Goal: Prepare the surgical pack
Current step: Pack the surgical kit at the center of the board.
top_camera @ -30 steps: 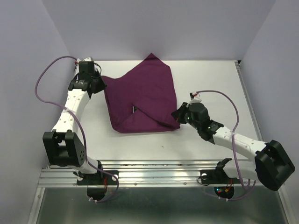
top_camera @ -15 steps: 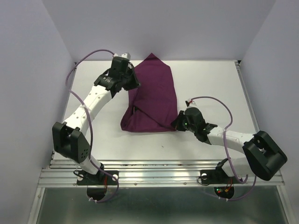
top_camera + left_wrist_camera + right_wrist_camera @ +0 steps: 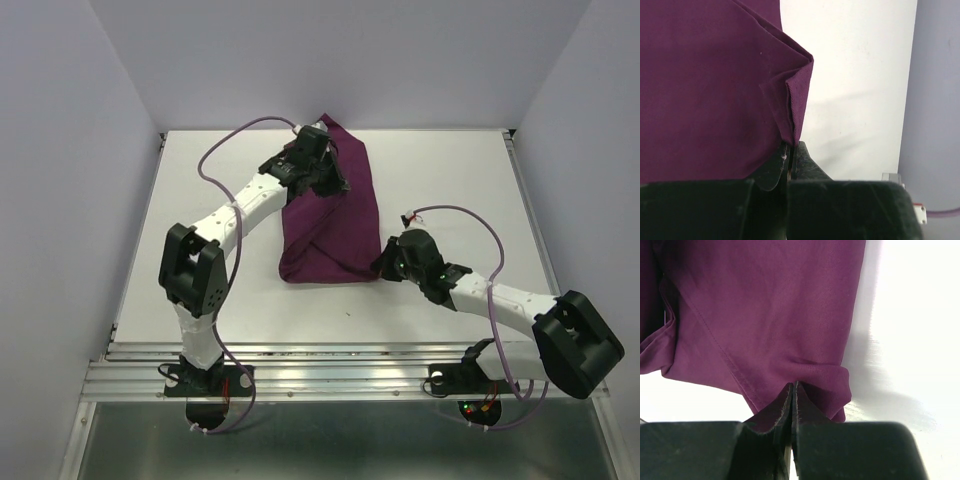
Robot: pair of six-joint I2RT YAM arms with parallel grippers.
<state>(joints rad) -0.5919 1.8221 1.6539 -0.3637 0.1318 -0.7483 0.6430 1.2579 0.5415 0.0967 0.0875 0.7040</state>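
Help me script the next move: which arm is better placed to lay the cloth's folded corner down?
Probably left. The left gripper is shut on that corner of the cloth at the far side; the right gripper pinches the near right corner, anchoring it.

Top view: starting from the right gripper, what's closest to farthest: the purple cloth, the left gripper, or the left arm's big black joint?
1. The purple cloth, pinched at its near right corner by the right gripper.
2. The left gripper, farther back, pinching a fold over the cloth's right-hand part.
3. The left arm's big black joint, out on the left.
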